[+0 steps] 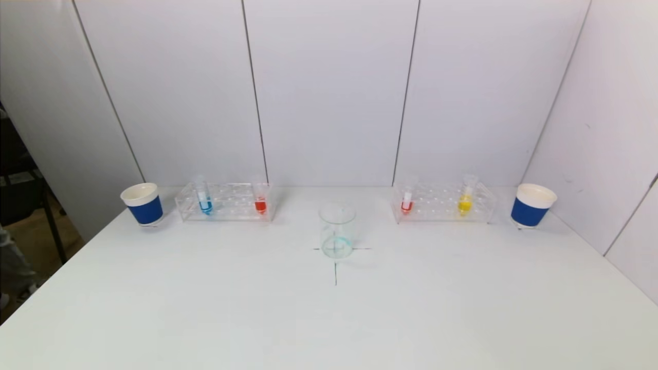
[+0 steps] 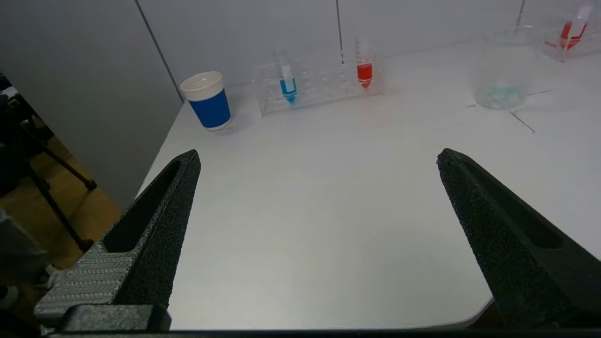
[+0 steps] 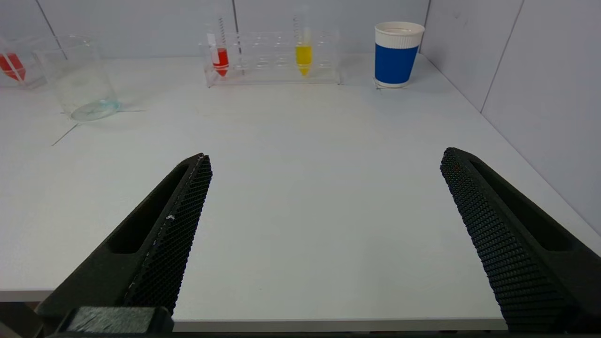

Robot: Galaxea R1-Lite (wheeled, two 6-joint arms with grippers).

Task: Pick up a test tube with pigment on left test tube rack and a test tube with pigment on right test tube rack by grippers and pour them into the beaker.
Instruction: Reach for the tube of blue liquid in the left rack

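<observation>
Clear glass beaker [image 1: 337, 230]: stands at the table's middle on a black cross mark, between the two racks and nearer the robot than either.
Left test tube rack [image 1: 224, 202]: at the far edge by the wall, holding a blue-pigment tube [image 1: 205, 198] and a red-pigment tube [image 1: 260, 198], both upright.
Right test tube rack [image 1: 443, 202]: also along the far edge, holding a second red tube [image 1: 406, 200] and a yellow-pigment tube [image 1: 465, 197].
Blue paper cups: one [image 1: 142, 204] just outside the left rack, one [image 1: 532, 205] just outside the right rack.
Head view only: both racks and both cups together; neither arm shows here.
Wrist views only: the grippers themselves.
Open room: a wide bare stretch of white table [image 1: 329, 318] lies between the near edge and the racks.
Left gripper [image 2: 318, 157]: well above the table's near left edge, fingers spread wide apart, holding nothing.
Right gripper [image 3: 325, 157]: well above the near right edge, fingers likewise spread wide and empty, pointed toward the right rack.
</observation>
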